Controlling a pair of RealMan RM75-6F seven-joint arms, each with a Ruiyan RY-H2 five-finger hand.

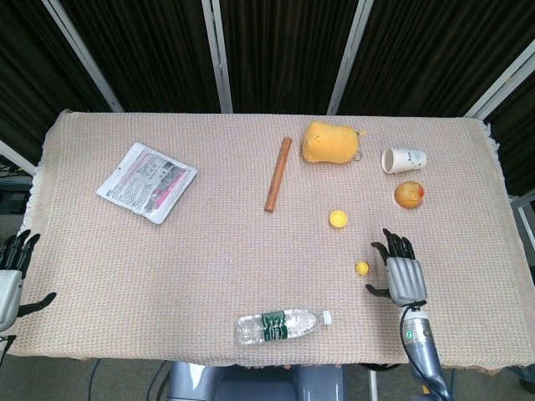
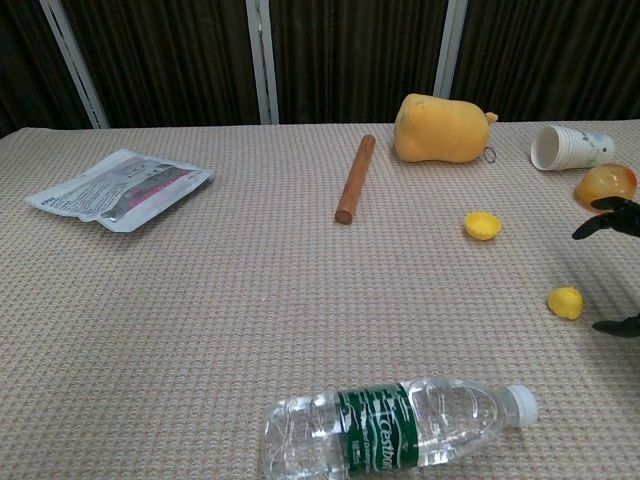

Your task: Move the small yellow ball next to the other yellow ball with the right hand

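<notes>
The small yellow ball lies on the cloth toward the front right. The other yellow ball sits a little further back and to the left of it. My right hand hovers just right of the small ball, open, fingers spread, holding nothing; only its dark fingertips show at the right edge of the chest view. My left hand rests open off the table's front left corner, far from both balls.
A water bottle lies on its side near the front edge. Further back are a wooden stick, a yellow plush toy, a tipped paper cup, an orange-yellow fruit and a printed packet.
</notes>
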